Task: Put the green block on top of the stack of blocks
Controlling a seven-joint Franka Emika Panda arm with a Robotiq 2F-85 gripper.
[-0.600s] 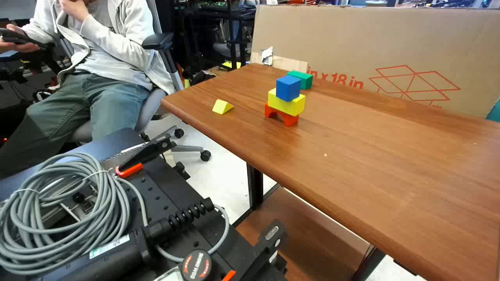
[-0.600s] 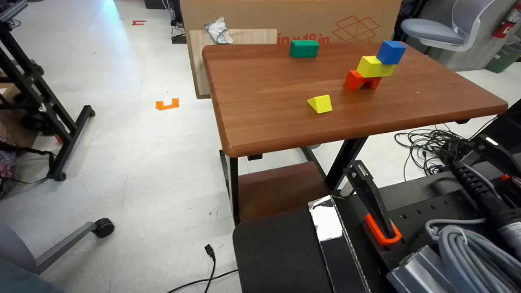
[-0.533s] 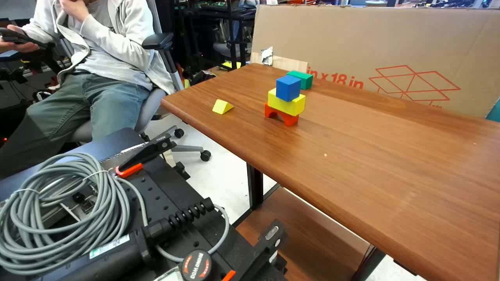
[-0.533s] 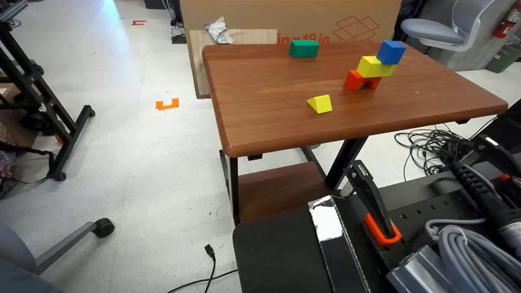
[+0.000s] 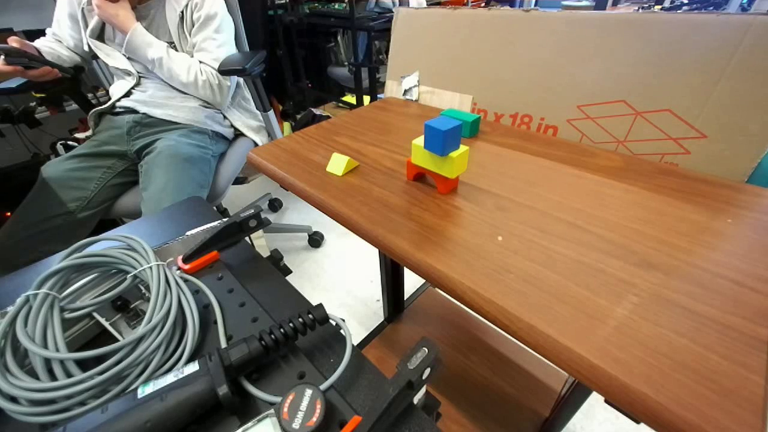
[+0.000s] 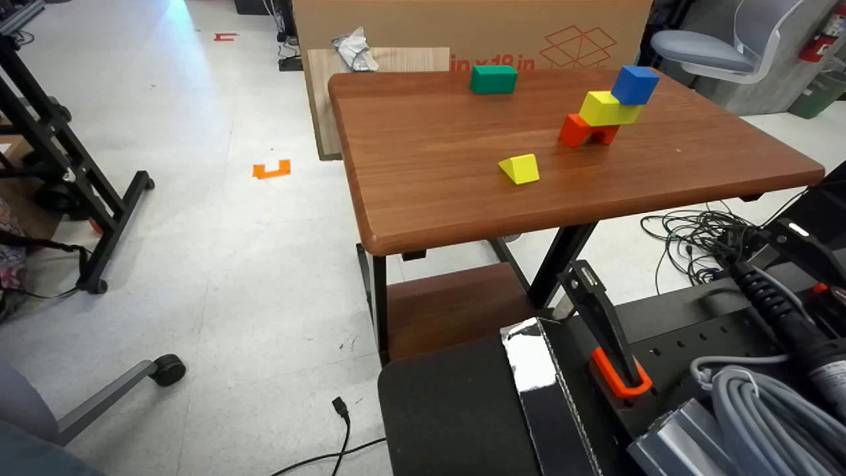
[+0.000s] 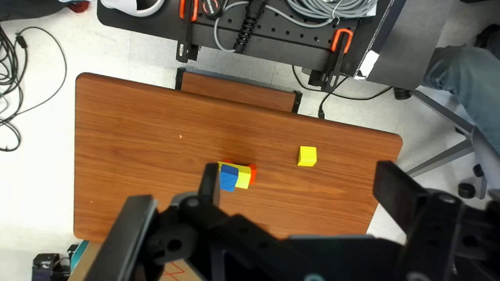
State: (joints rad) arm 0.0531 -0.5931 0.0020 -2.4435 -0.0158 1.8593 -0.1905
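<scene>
The green block (image 5: 470,124) lies near the table's back edge in both exterior views (image 6: 494,79); in the wrist view it does not show. The stack stands apart from it: a red arch block (image 6: 575,131) at the bottom, a yellow block (image 6: 598,109) across it, and a blue block (image 6: 634,86) on top, set toward one end. The stack's blue block also shows in the wrist view (image 7: 228,179), beside the left finger. My gripper (image 7: 300,175) is open and empty, high above the table; it is out of both exterior views.
A yellow wedge block (image 6: 520,169) lies on the wooden table (image 6: 423,152) near the front. A large cardboard sheet (image 5: 540,66) stands behind the table. A black cart (image 5: 252,312) with coiled cable and clamps stands in front. A person (image 5: 150,78) sits beside the table.
</scene>
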